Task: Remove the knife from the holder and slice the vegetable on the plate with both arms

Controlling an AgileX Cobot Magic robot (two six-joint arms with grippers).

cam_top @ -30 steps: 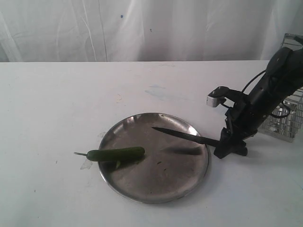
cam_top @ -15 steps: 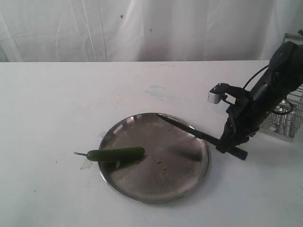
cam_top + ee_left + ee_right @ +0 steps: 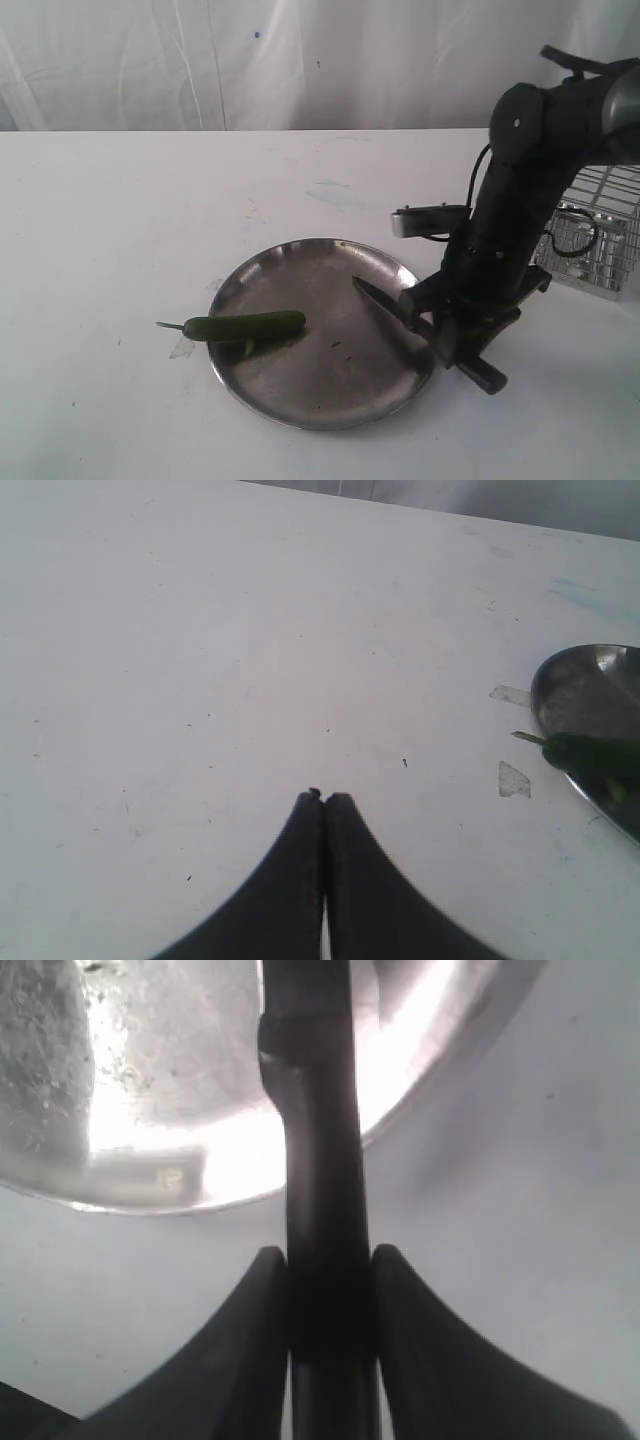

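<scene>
Exterior view, white table (image 3: pixel 130 220), pale curtain (image 3: pixel 200 60)

exterior: high, facing table | wrists: close, downward | shared: plate (image 3: pixel 300 400)

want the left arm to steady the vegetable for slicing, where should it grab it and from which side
Probably the stem end of the vegetable, which overhangs the plate's left rim. Come from the left, where the left gripper sits shut over bare table. The pod lies lengthwise across the rim, leaving its right part free for the knife held by the right gripper.
</scene>
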